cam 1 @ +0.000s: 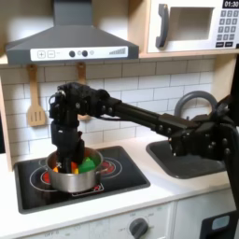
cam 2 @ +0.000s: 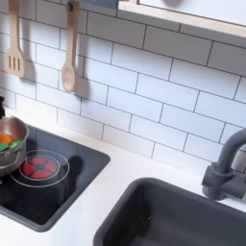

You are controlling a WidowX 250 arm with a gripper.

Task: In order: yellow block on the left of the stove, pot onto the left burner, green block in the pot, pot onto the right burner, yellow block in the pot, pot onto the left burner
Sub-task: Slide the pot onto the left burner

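In the first exterior view: steel pot (cam 1: pixel 74 177) upright on the black toy stove (cam 1: pixel 131 179), mouth up, toward the first exterior view's left of the cooktop. Covers most of the rings on that side and leaves the other burner (cam 1: pixel 111 168) bare. Gripper (cam 1: pixel 65 157) lowered from above into the pot, arm arched over from the first exterior view's right. Seems placed there to push or drag the pot by its wall rather than lift it, judging by the sliding the task asks for. Fingers dark against the pot's inside; spread, not closed. Green block (cam 1: pixel 86 163) inside, against the wall nearer the bare burner, an orange piece (cam 1: pixel 62 168) beside it. Yellow block visible among them. Round and low, so no long axis to the pot; handles too small to place.

In the second exterior view: pot (cam 2: pixel 8 154) cut by the frame's left edge, upright, green (cam 2: pixel 5 145) and orange (cam 2: pixel 14 142) showing over the rim. Burner with the bright red middle (cam 2: pixel 38 168) uncovered just beside it, toward the second exterior view's right. White counter (cam 2: pixel 115 183) and sink beyond, well apart. Judged near the end of a slide, the pot not plainly centred on its ring.
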